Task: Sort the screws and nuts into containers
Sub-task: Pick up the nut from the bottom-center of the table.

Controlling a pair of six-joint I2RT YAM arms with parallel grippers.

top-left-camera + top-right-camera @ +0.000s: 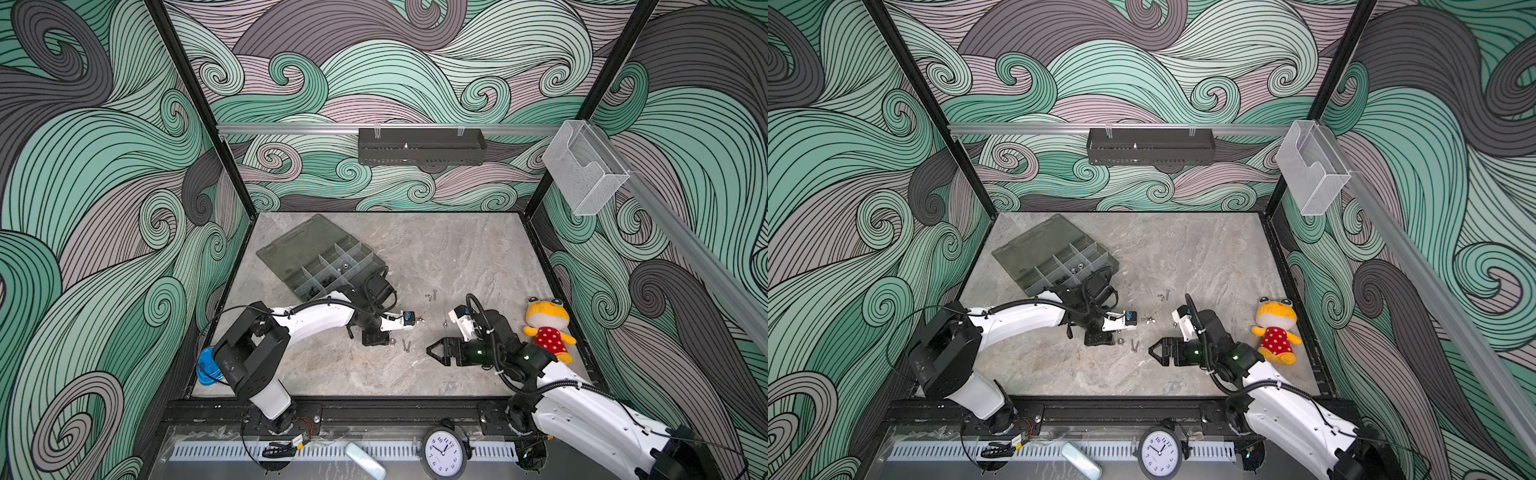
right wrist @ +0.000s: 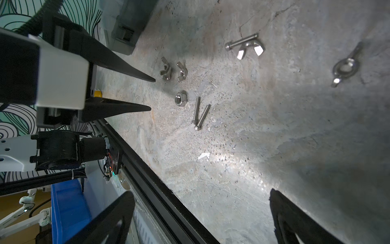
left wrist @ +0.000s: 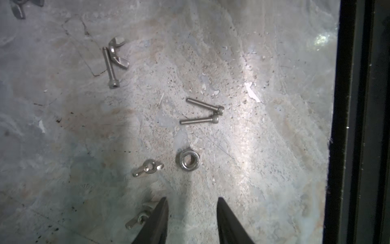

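On the stone table lie a silver hex nut (image 3: pixel 187 160) (image 1: pixel 391 341), two thin silver screws (image 3: pixel 204 104) (image 3: pixel 198 120) (image 1: pixel 406 345) and a wing nut (image 3: pixel 147 168). My left gripper (image 3: pixel 192 198) (image 2: pixel 153 94) (image 1: pixel 382 336) hovers low just short of them, open and empty. Another wing nut (image 3: pixel 137 217) lies just outside one of its fingers. Farther off are a third screw (image 3: pixel 110 66) against a wing nut (image 3: pixel 118 55). My right gripper (image 2: pixel 202 196) (image 1: pixel 432 349) stands wide open and empty to their right. The open organiser box (image 1: pixel 286 249) with the containers sits at the back left.
A yellow plush toy (image 1: pixel 548 328) lies beside the right arm. A blue-lidded tub (image 1: pixel 206 365) sits at the front left under the left arm. A larger wing nut (image 2: pixel 345 66) lies between the arms. The black front rail (image 2: pixel 147 169) borders the table.
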